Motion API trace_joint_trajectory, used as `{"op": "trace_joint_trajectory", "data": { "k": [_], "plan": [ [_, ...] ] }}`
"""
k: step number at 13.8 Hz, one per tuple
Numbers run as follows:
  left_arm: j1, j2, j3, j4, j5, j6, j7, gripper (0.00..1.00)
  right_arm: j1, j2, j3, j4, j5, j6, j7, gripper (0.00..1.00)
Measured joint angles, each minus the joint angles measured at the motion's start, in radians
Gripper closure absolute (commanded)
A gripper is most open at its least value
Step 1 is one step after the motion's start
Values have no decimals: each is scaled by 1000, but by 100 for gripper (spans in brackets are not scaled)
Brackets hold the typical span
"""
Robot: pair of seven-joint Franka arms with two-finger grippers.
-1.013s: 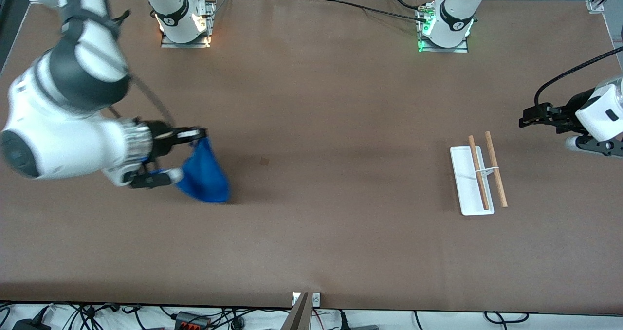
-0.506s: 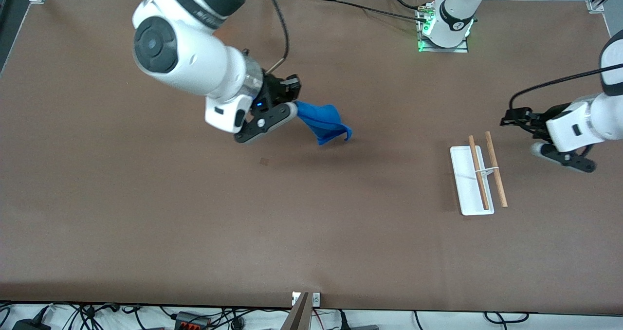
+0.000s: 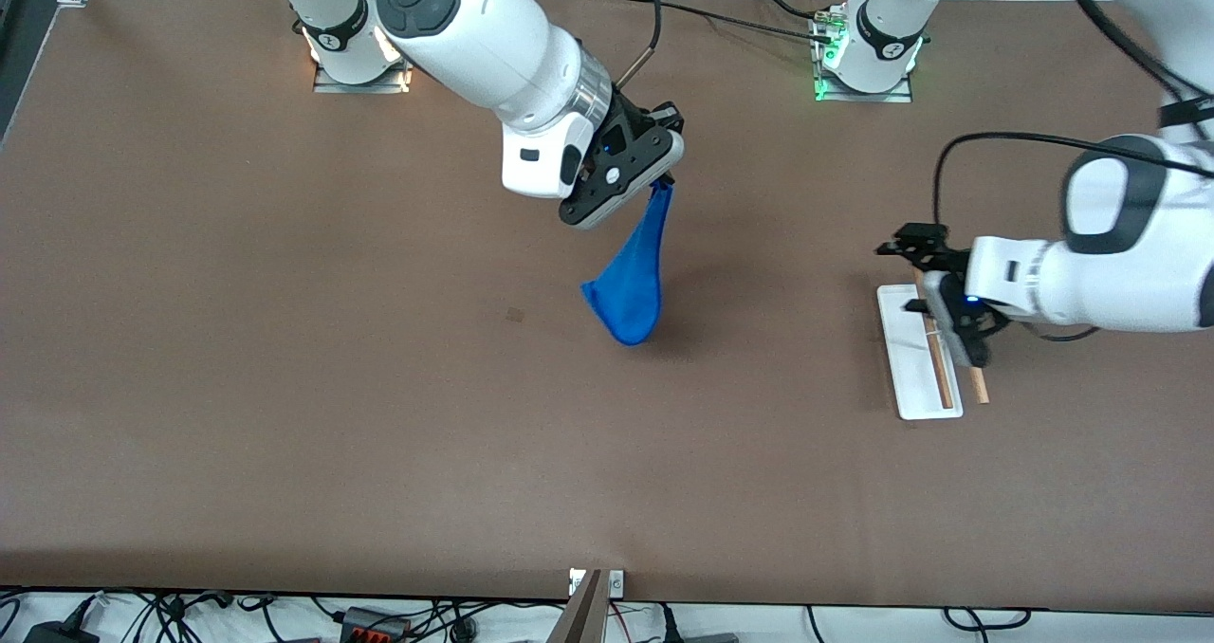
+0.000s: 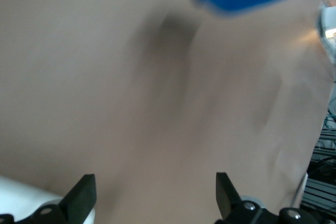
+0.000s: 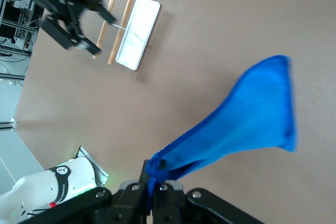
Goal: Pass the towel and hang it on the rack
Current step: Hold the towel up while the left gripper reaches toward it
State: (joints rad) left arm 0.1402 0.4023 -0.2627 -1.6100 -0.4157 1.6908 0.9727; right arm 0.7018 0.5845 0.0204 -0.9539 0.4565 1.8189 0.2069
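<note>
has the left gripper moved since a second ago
Yes. The left gripper, open, has come from past the rack's end of the table to over the rack itself, heading toward the towel hanging from the right gripper.

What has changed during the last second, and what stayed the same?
The right gripper carried the towel from its own end of the table to over the middle. The left gripper, open, moved in over the rack. The towel stayed clamped; the rack did not move.

Soft blue cloth towel (image 3: 628, 287); wooden-rodded rack (image 3: 912, 377)
</note>
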Motion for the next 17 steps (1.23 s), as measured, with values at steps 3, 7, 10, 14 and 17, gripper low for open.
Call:
{"op": "trace_joint_trajectory", "data": {
  "k": [3,7,10,14,17],
  "plan": [
    [-21,1,-107,-103,-77,187,73,0,5,0,-1,0,0,18,0,100],
    [-22,1,-193,-210,-146,355,182,0,39,0,-4,0,0,49,0,100],
    [-20,1,-235,-272,-165,444,226,0,46,0,-7,0,-16,54,0,100],
    [-21,1,-291,-299,-166,511,229,0,51,0,-7,0,-43,54,0,100],
    [-23,0,-369,-350,-166,618,230,0,51,0,-8,0,-43,55,0,100]
  ]
}}
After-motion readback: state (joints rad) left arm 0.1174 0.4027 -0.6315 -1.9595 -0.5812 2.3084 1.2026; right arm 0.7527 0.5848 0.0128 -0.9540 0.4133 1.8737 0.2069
